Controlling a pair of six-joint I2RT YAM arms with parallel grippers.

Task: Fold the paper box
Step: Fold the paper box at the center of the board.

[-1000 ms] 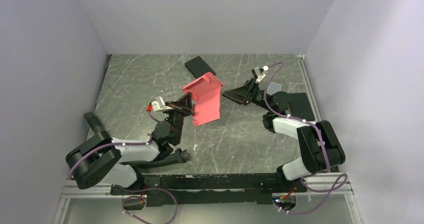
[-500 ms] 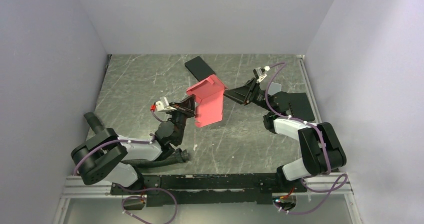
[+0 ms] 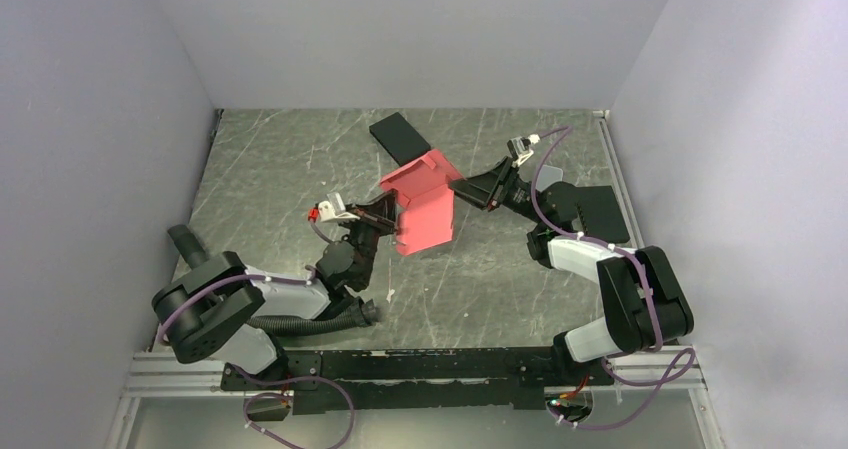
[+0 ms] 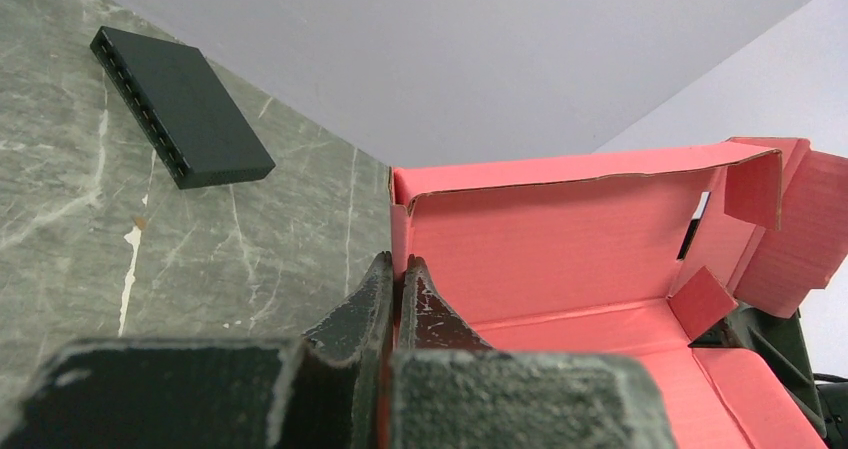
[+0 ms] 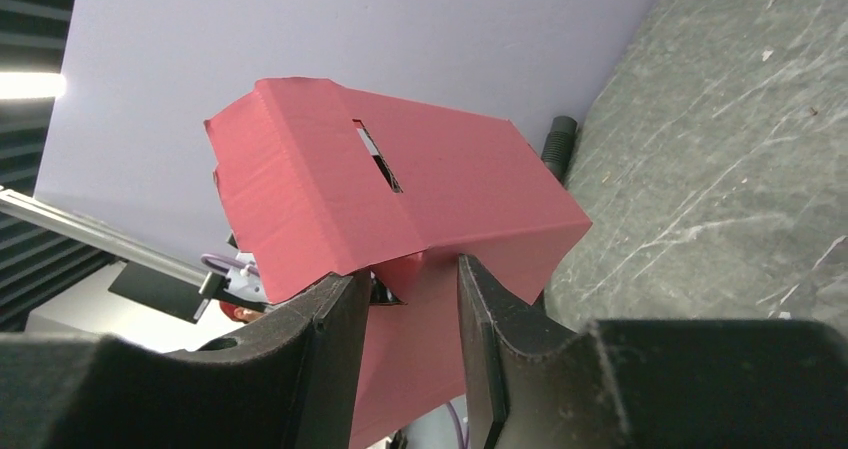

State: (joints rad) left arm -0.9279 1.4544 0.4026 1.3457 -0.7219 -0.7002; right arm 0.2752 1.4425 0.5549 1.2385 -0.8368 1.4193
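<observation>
the pinkish-red thin cardboard paper box (image 3: 425,204) hangs above the middle of the grey marbled desk (image 3: 270,169), between the two arms. the left fingers (image 4: 362,314) pinch its left wall from the near side. the right fingers (image 5: 320,339) stand apart at its far right corner. behind it, near the far wall, a black flat rectangular box (image 3: 400,137) lies on the desk. a black flat pad (image 3: 605,212) lies at the desk's right edge, beside the right arm.

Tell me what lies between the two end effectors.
The paper box: the left end effector grips its edge, and the right end effector reaches its opposite side. The top external view shows it.
</observation>
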